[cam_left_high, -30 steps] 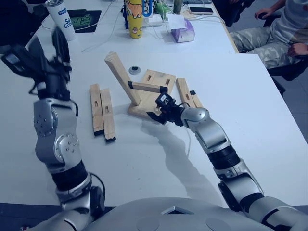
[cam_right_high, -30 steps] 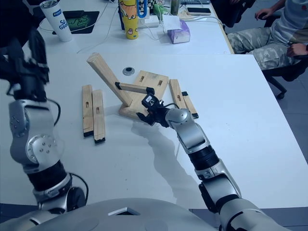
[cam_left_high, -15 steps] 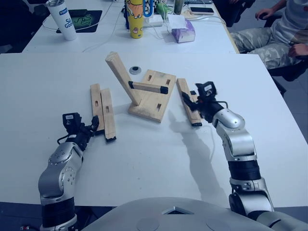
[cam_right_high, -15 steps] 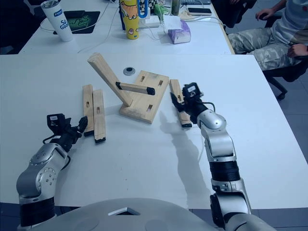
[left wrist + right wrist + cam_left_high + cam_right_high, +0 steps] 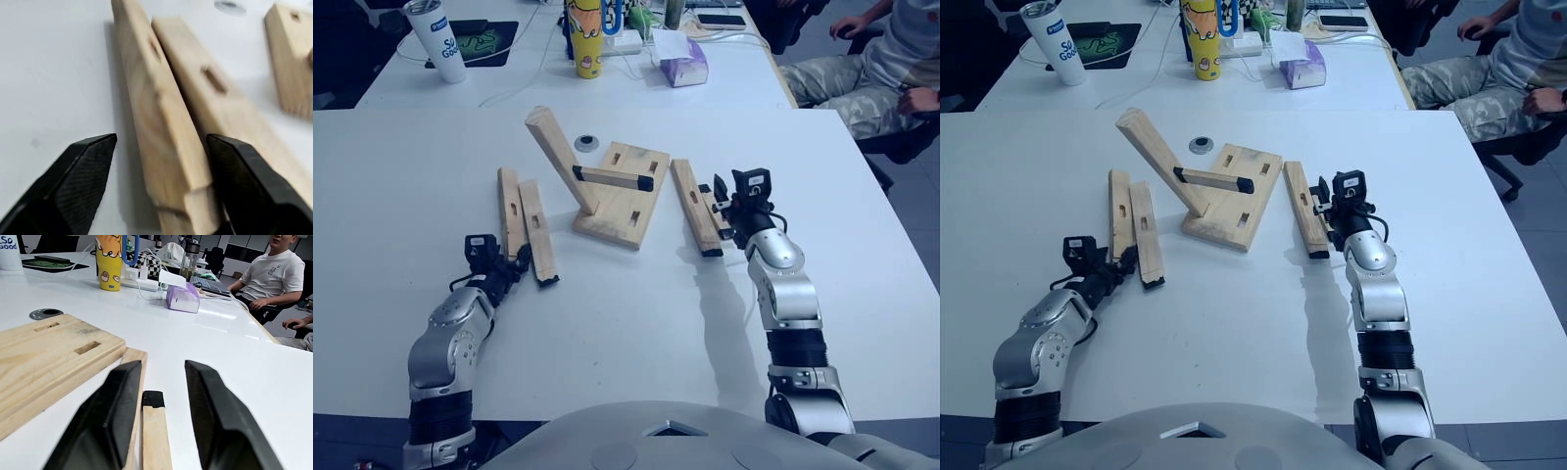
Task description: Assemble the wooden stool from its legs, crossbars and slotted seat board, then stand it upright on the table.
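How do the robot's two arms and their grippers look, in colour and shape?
The left arm and right arm have rounded silver-grey shells with black bands at the joints. The left gripper and right gripper are black, each with two broad, tapered fingers of grainy surface.

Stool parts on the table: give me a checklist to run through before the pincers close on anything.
1. Left pincer open: ok.
2. Outer leg has its end between the left fingers: ok.
3. Second leg clear of that grasp: not ok, it lies right alongside the outer leg.
4. Right pincer open: ok.
5. Black-capped crossbar lined up between the right fingers: ok.
6. Both pincers low enough to grip: cannot tell; the left one is, but for the right one it cannot be told.
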{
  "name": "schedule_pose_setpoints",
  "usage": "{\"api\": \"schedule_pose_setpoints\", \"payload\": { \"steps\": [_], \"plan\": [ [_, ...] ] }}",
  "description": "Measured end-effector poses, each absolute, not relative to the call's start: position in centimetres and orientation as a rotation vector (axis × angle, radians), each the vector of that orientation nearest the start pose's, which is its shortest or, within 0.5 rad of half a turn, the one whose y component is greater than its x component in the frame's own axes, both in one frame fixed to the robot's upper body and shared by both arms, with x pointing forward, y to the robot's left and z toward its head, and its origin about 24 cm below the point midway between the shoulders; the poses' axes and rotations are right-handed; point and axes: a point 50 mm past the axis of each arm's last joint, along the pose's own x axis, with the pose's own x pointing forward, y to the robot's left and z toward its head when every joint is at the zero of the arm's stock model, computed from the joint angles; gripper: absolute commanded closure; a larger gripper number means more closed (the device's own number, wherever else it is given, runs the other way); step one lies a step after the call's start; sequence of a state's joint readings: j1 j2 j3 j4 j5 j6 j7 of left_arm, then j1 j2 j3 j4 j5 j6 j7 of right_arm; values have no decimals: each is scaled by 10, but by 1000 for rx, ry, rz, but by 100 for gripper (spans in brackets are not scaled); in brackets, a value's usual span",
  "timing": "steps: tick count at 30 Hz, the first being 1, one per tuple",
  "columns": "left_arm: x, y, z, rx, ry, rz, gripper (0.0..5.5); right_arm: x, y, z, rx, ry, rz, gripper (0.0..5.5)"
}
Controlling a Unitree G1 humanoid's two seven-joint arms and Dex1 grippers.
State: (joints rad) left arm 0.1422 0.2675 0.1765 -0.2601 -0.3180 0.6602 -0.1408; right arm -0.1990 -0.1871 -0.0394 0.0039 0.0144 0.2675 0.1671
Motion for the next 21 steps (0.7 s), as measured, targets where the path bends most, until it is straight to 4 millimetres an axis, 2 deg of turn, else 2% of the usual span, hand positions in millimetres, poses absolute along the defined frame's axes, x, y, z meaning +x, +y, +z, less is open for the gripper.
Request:
{"api": "schedule_pose_setpoints", "payload": {
  "steps": [7,11,18,21],
  "plan": [
    [210,249,29,-14,501,43,207,294,-174,74,-164,77,148,380],
    [211,251,29,2,500,44,207,294,-173,74,-165,76,149,380],
    [215,243,27,3,483,-13,315,296,-173,74,-165,81,149,384],
    [216,240,27,1,479,-35,346,298,-173,75,-166,80,150,384]
  ]
}}
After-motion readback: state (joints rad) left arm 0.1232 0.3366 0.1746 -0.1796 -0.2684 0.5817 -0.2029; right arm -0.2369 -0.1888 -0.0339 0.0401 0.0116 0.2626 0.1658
